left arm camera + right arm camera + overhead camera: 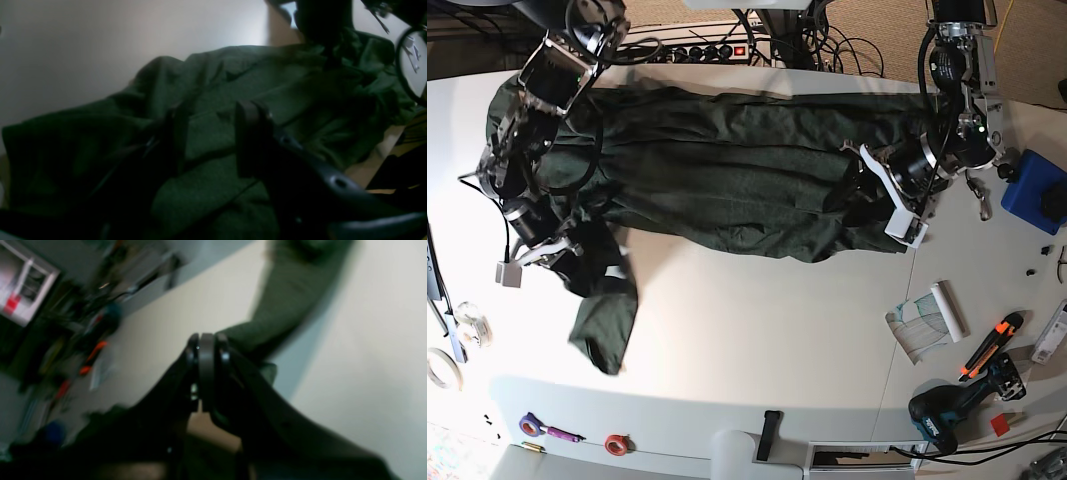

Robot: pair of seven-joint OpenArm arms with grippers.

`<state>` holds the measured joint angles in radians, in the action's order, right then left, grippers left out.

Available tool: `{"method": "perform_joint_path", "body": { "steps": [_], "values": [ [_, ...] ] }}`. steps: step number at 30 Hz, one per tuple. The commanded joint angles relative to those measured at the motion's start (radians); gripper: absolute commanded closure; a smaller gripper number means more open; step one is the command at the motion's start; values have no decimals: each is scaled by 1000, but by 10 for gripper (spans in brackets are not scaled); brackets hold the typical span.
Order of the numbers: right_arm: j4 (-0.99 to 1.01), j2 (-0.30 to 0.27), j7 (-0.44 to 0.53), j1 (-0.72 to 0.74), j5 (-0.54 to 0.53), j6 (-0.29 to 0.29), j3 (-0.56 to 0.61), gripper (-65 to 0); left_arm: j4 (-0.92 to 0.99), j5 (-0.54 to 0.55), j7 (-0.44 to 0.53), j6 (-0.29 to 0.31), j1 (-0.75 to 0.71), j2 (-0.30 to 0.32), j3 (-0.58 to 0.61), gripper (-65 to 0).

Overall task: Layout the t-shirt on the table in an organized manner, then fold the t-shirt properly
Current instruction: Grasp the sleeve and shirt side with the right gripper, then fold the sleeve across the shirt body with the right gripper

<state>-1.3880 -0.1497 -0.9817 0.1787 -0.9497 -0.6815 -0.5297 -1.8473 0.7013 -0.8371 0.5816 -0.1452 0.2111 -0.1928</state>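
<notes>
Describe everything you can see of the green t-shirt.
The t-shirt is dark green soft cloth, heavily wrinkled, stretched sideways across the far half of the white table. One end trails toward the near edge in a bunched strip. The right gripper pinches that side; the left gripper hovers part open above the other end.

My base camera looks straight down on the whole bench (757, 340). The wrist cameras sit close behind the left hand (211, 131) and right hand (206, 350), facing out past them. All three share the green t-shirt (727, 180).
</notes>
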Motion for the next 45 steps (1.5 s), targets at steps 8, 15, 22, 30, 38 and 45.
{"method": "perform_joint_path", "body": {
  "steps": [8,15,22,30,38,45],
  "values": [
    [-189,-8,-41,-93,-114,-17,259,0,-15,5,22,-12,43,6,-52,-247],
    [-208,49,-36,-104,-44,-17,469,0,-15,5,14,-12,42,6,-86,-247],
    [-208,107,-37,-104,1,-17,616,0,-15,5,13,-12,42,6,-85,-247],
    [-208,106,-96,-105,28,-17,716,0,-15,5,6,-12,42,6,-85,-247],
    [-208,106,-108,-105,84,-17,734,-206,-15,5,6,-12,42,5,-85,-247],
    [-208,110,88,-95,220,-17,710,-206,-15,5,6,-12,41,5,-85,-247]
  ]
}}
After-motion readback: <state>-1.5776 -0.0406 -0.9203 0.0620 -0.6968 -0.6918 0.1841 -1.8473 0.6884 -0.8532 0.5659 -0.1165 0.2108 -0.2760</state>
